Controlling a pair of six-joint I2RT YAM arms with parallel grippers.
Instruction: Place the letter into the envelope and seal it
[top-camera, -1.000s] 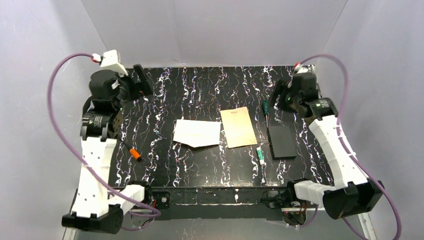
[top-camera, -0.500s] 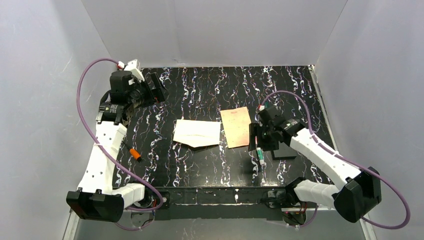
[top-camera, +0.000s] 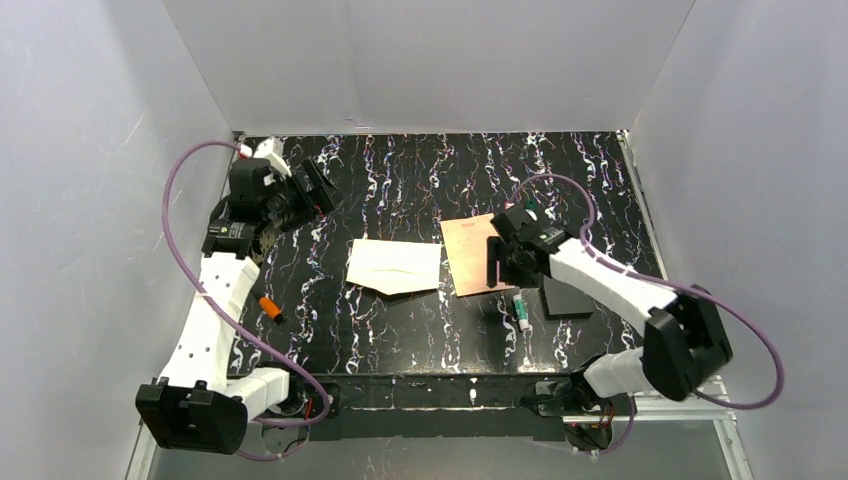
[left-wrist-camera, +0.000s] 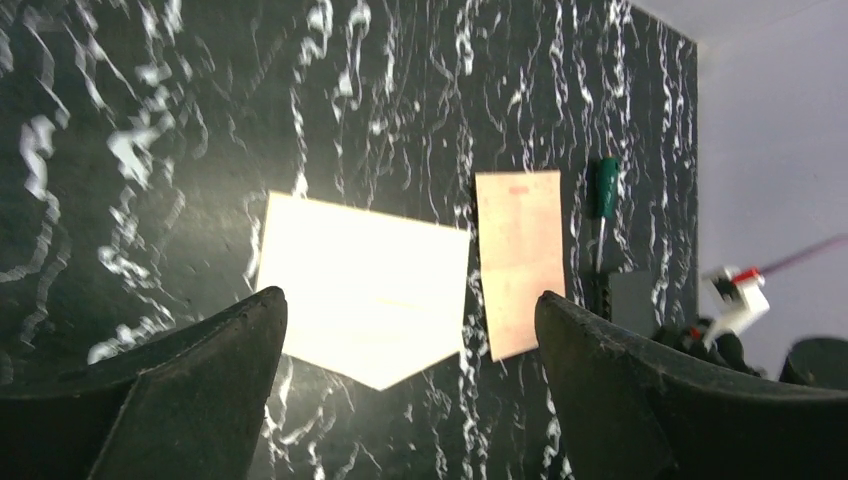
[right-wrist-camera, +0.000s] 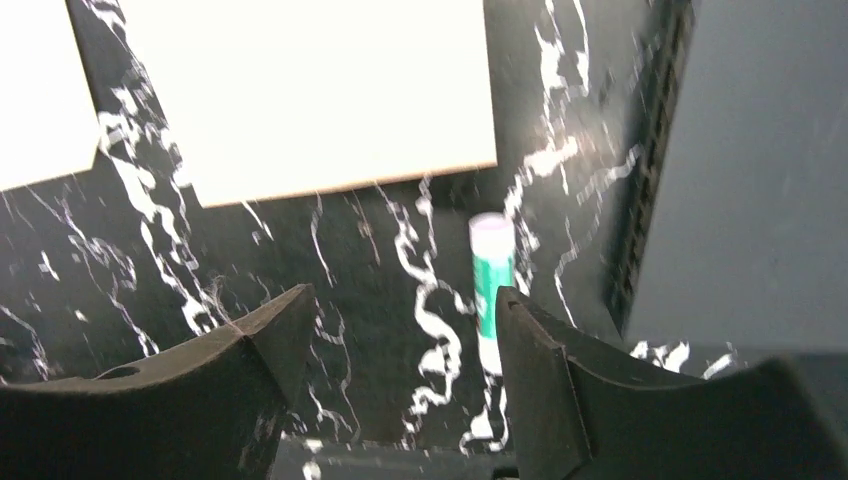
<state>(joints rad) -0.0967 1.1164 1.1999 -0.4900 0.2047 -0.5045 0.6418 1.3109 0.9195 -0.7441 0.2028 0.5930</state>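
The dark marbled desk (top-camera: 400, 170) carried everything, and both task pieces lay flat near its middle. The envelope (top-camera: 393, 266) sat to the left with its pointed flap turned toward the near edge. The letter (top-camera: 475, 255) lay just beside it on the right, apart from it and not yet inside. A black block (top-camera: 566, 298) rested further right. The left gripper (top-camera: 318, 190) hung high over the far left of the desk, its jaws spread wide and empty, looking down on both papers. The right gripper (right-wrist-camera: 400, 380) hovered low over the letter's near right corner, its jaws likewise apart with nothing between them. The glue stick (right-wrist-camera: 491, 290) lay just past that corner. The step in hand appeared to be the reach for the letter. The next move would call for lowering onto the sheet's near edge and working one fingertip beneath it, since a flat sheet offers no ready hold.
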